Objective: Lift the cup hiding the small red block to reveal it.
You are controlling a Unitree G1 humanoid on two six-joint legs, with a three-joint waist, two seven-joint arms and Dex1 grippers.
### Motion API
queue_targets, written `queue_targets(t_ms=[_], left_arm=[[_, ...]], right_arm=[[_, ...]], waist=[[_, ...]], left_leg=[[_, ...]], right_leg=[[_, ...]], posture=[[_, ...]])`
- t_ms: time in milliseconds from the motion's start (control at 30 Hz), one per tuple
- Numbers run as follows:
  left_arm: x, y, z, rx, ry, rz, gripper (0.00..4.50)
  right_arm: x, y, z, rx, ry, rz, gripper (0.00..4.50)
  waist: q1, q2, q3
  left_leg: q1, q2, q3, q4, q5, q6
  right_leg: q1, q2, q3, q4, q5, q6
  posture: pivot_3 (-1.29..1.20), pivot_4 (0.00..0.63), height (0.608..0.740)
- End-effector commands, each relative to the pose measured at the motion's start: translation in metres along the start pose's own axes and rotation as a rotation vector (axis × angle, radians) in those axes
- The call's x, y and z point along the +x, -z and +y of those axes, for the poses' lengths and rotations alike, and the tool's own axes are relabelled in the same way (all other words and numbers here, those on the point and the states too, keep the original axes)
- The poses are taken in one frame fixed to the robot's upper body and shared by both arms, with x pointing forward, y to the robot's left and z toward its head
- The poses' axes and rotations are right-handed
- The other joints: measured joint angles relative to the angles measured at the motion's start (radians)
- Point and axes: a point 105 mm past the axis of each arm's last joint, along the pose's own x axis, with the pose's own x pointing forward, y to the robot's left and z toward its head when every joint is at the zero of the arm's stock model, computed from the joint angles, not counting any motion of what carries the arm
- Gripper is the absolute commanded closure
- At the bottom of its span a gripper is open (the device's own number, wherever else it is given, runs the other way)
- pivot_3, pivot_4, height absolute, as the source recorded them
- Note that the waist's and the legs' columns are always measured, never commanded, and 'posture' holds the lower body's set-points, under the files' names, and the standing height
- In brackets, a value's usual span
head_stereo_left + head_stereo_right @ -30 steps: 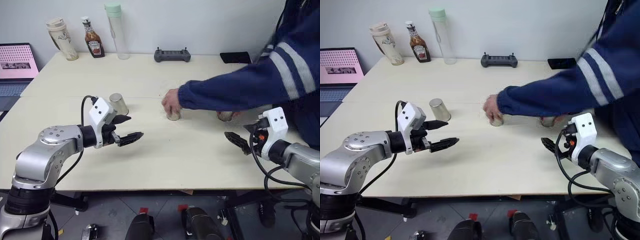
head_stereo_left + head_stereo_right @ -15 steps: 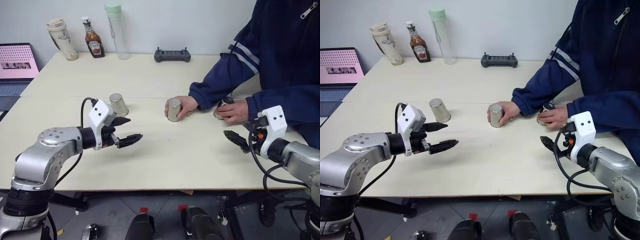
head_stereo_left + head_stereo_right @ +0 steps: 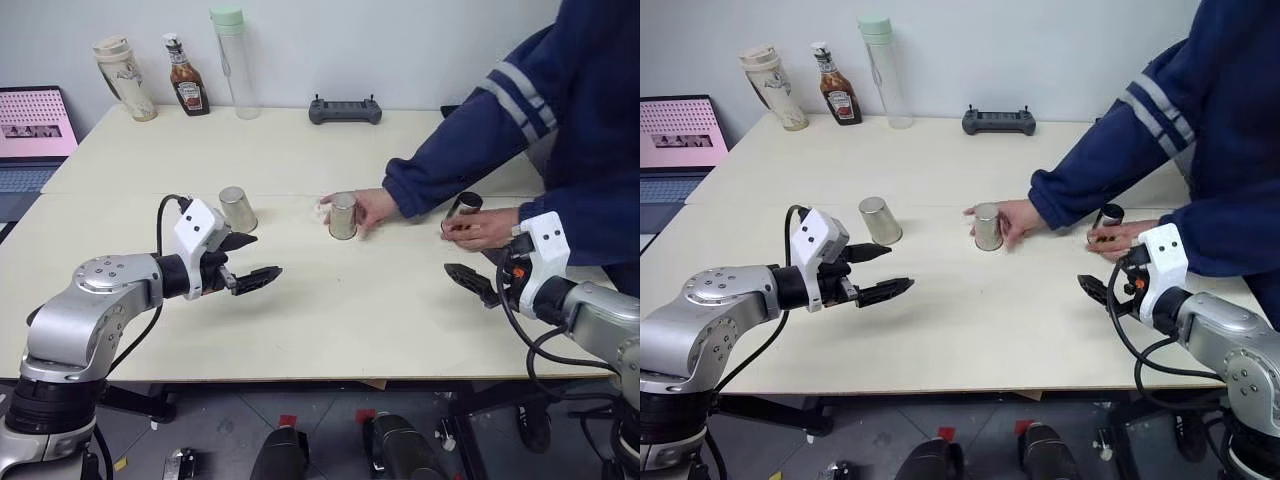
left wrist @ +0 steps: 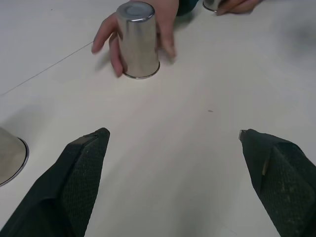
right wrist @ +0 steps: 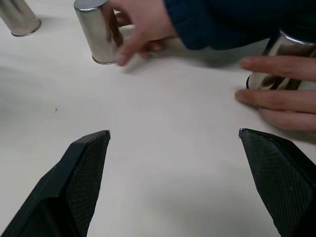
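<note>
While both grippers gape empty, the cup [image 3: 342, 216] (hand-held) stands well beyond them.

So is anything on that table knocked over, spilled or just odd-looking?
No spills. The odd part: a person's hands are on two of the three upturned metal cups, and the right-hand cup is tipped in their grip. The third cup stands alone.

A pale table [image 3: 300, 330] carries three upturned metal cups [image 3: 237, 209] mid-frame; bottles [image 3: 186, 78], a tumbler [image 3: 124, 79] and a controller [image 3: 344, 110] line its upper edge.
</note>
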Motion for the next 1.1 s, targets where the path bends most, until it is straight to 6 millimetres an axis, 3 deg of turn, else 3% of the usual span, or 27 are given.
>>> queue_targets(t_ms=[33,267,800,833,933,1033,1100], left_arm=[[-0.007,-0.015,0.005,0.059,-0.036,-0.038,0.00],[-0.011,-0.015,0.007,0.067,-0.050,-0.040,0.00],[-0.010,-0.017,0.005,0.073,-0.040,-0.048,0.00],[-0.010,-0.017,0.005,0.070,-0.041,-0.051,0.00],[-0.003,-0.004,-0.007,0.088,-0.009,-0.027,0.00],[0.006,0.003,-0.007,0.068,-0.049,-0.061,0.00],[0.011,0.001,-0.009,0.065,-0.060,-0.088,0.00]], right_arm=[[-0.001,-0.014,0.003,-0.034,-0.017,-0.051,0.06],[-0.009,-0.015,0.009,-0.076,-0.092,-0.042,0.06],[0.002,-0.025,0.026,-0.079,-0.167,-0.104,0.06],[0.007,-0.025,0.029,-0.078,-0.178,-0.114,0.06],[0.046,-0.023,0.055,-0.090,-0.252,-0.160,0.06],[0.103,-0.017,0.071,-0.120,-0.266,-0.190,0.06],[0.131,-0.014,0.077,-0.184,-0.258,-0.181,0.06]], waist=[[0.000,0.000,0.000],[0.002,0.000,0.000],[0.002,0.000,0.000],[0.001,0.000,0.000],[-0.008,-0.002,-0.001],[-0.021,-0.002,-0.001],[-0.021,-0.003,-0.002]], left_leg=[[0.000,0.000,0.000,0.000,0.000,0.000],[0.000,0.000,0.000,0.000,0.000,0.000],[0.000,0.000,0.000,0.000,0.000,0.000],[0.000,0.000,0.000,0.000,0.000,0.000],[0.001,0.001,0.000,0.000,0.000,0.000],[0.004,0.001,0.002,0.000,0.000,0.000],[0.001,0.001,0.001,0.001,0.001,0.000]], right_leg=[[0.000,0.000,0.000,0.000,0.000,0.000],[0.000,0.000,0.000,0.000,0.000,0.000],[0.000,0.000,0.000,0.000,0.000,0.000],[0.000,0.000,0.000,0.000,0.000,0.000],[0.000,0.001,0.000,0.001,0.000,0.000],[0.001,0.001,0.001,0.001,0.000,0.000],[0.000,0.001,0.000,0.002,0.001,0.001]], posture=[[0.00,0.150,0.740],[0.00,0.150,0.740],[0.00,0.150,0.740],[0.00,0.150,0.740],[0.00,0.150,0.740],[0.00,0.150,0.740],[0.00,0.150,0.740]])
